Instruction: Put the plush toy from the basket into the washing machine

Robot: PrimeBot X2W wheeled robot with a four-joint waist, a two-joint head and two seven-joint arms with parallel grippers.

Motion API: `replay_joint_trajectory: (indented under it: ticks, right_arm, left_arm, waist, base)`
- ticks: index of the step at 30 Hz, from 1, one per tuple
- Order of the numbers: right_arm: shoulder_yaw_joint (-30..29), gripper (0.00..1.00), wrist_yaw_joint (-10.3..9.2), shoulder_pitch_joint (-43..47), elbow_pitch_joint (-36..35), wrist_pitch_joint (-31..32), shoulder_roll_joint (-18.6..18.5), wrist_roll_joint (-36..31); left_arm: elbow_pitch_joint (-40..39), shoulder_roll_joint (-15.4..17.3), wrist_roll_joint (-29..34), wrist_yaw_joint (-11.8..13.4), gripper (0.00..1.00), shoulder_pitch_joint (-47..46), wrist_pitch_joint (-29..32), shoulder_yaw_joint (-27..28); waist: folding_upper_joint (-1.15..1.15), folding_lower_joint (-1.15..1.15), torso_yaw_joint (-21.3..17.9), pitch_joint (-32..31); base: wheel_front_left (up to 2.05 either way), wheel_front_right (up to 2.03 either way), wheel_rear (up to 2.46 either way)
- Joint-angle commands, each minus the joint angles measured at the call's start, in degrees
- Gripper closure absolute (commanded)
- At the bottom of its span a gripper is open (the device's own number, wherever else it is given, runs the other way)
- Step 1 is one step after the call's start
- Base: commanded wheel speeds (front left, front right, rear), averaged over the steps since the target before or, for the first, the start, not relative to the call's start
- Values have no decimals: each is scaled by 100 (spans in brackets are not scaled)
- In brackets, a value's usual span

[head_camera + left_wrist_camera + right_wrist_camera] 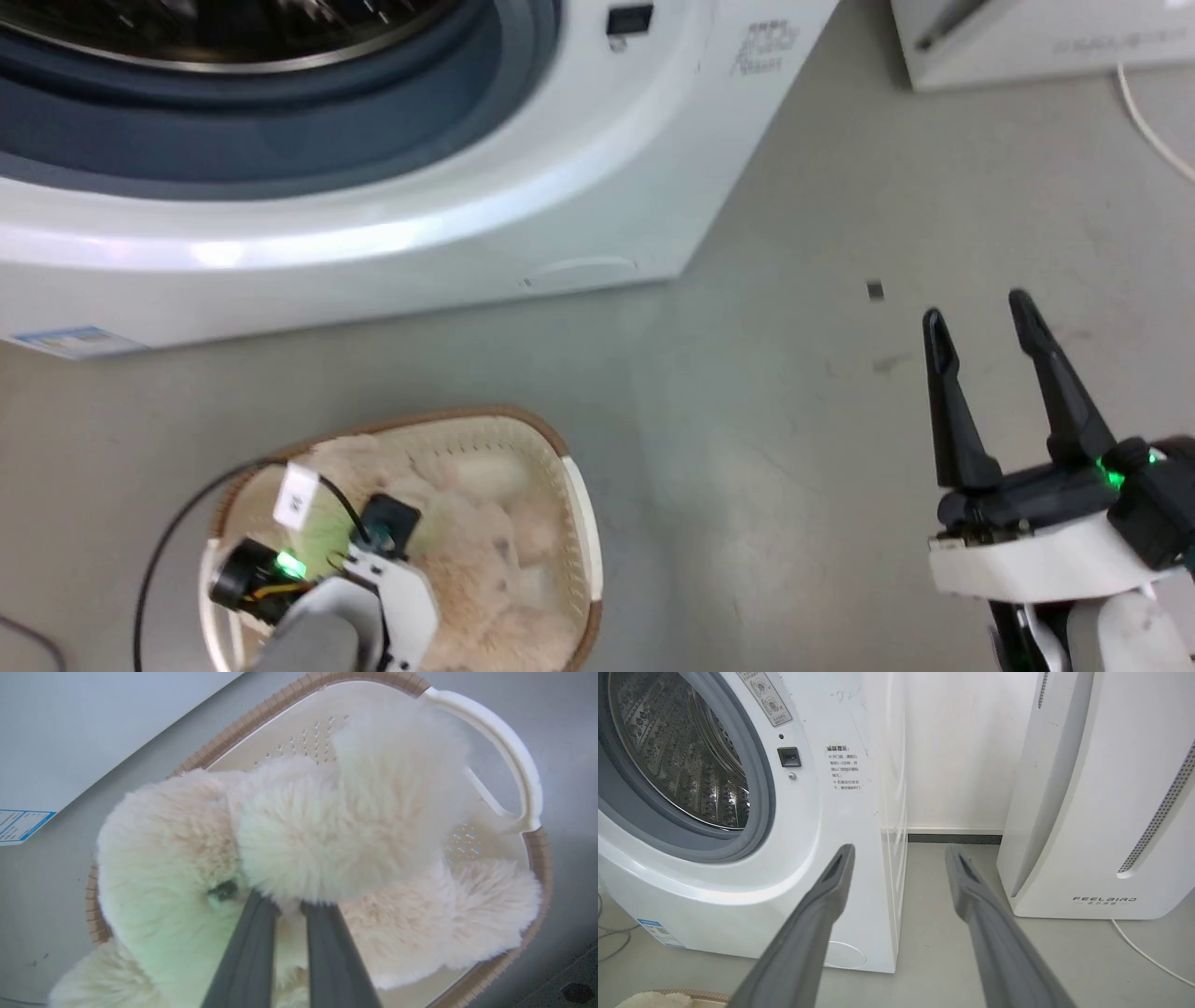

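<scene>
The left claw [289, 905] sits in the basket [542, 858] on the floor [794, 420], its fingers drawn nearly together on a tuft of the plush toy [327, 849], which lies curled inside the basket in front of the washing machine [822, 868]; the right claw [977, 308] hangs spread and empty off to the side; the step in hand looks to be the grasp; next should come a lift clear of the rim and a carry to the open drum [691, 751].
</scene>
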Motion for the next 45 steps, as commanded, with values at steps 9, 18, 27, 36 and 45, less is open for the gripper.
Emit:
replay_joint_trajectory:
  ticks: [9,18,27,36,45]
  right_arm:
    - [-130,0,-5,420,98,-25,-1,-108]
    - [-199,0,-5,696,103,-25,-1,-99]
    - [-172,0,-5,864,12,-25,-1,-98]
    - [-132,0,-5,686,-108,-25,-1,-41]
    - [-49,0,-5,367,-238,-25,-1,117]
  left_arm:
    - [-1546,25,-184,213,100,919,-67,163]
    - [-3510,123,-347,396,100,1744,-68,654]
    - [-5379,75,-553,315,100,2071,-68,1430]
    - [-6182,336,-731,260,100,1220,-69,2270]
    - [-6057,914,-1029,265,100,-547,546,2844]
  waist:
    - [0,0,405,-1013]
    - [0,0,574,-1476]
    - [0,0,559,-1587]
    - [0,0,234,-1051]
    - [0,0,-232,34]
  base:
    - [0,0,0]
    - [0,0,0]
    - [0,0,0]
    - [0,0,0]
    - [0,0,0]
